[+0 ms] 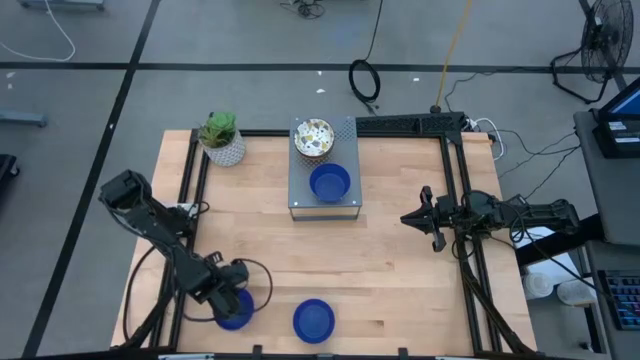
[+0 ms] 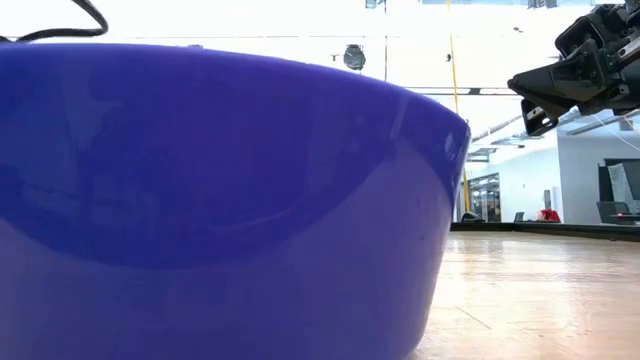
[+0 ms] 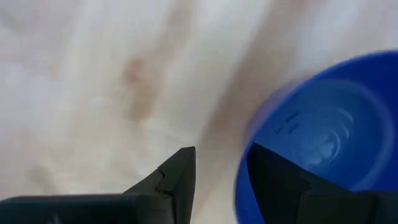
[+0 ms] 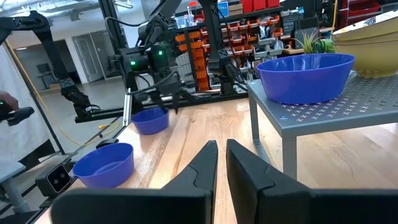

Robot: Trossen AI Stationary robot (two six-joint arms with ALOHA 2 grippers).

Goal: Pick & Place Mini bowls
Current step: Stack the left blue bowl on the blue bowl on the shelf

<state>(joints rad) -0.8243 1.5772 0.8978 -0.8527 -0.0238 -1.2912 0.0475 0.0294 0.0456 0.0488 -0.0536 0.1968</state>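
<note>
1. I find the grey raised platform (image 1: pixel 322 205) at the table's far middle carrying a stack of speckled cream bowls (image 1: pixel 313 138) and one blue bowl (image 1: pixel 329 183) just in front of it. I judge these placed.
2. Two blue bowls remain on the wooden table (image 1: pixel 400 270) near its front edge: one at the front left (image 1: pixel 234 310) and one at the front middle (image 1: pixel 313 320), apart from each other.
3. My left gripper (image 1: pixel 232 285) is at the front-left bowl. The left wrist view shows one finger (image 3: pixel 273 180) inside the rim and the other outside, jaws spread across the wall. I cannot confirm that they are pressing on it.
4. My right gripper (image 1: pixel 424 217) waits above the table's right side, fingers closed, holding nothing.
5. I judge the task roughly two-thirds complete, with two blue bowls left to move.
6. Limits: the stack's count is not clear from above; the right wrist view shows only stacked cream rims, cut off. The low view is almost filled by the front-middle bowl, hiding the platform.
</note>
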